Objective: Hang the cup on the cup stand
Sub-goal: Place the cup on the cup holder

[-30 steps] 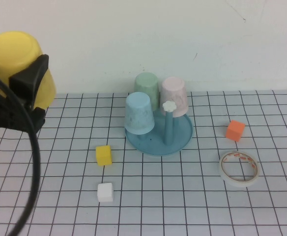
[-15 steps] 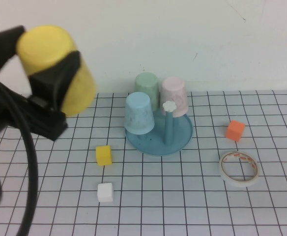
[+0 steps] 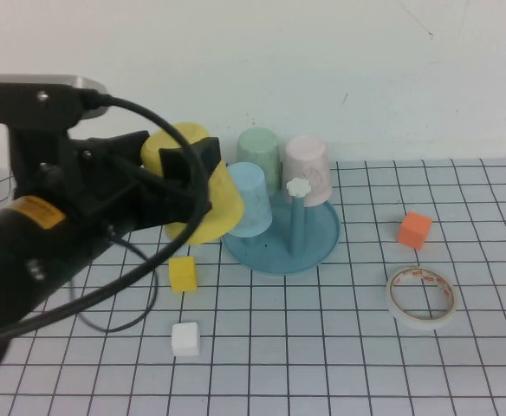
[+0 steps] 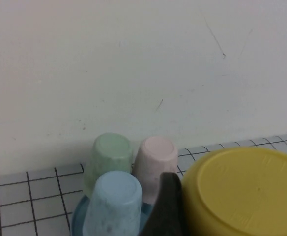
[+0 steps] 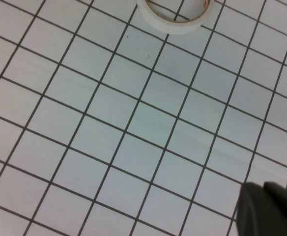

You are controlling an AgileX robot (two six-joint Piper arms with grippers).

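The yellow cup [image 3: 203, 192] is held bottom-up in my left gripper [image 3: 189, 178], just left of the cup stand [image 3: 322, 245] and clear of its light blue cup [image 3: 249, 199]. In the left wrist view the cup's base [image 4: 244, 191] sits beside one dark finger [image 4: 166, 209]. The teal stand carries upside-down light blue, green [image 3: 260, 152] and pink [image 3: 308, 169] cups. One peg with a white flower cap [image 3: 298, 186] is bare. My right gripper [image 5: 270, 209] hovers shut over the gridded table and is out of the high view.
A roll of tape [image 3: 421, 296] lies at the right front, also in the right wrist view [image 5: 170, 14]. An orange cube [image 3: 414, 230] sits right of the stand. A yellow cube [image 3: 183, 273] and a white cube [image 3: 185, 338] lie left front of it. A wall stands behind.
My left arm has swung from the far left toward the stand and lowered, carrying the yellow cup nearer to the light blue cup. Nothing else moved.
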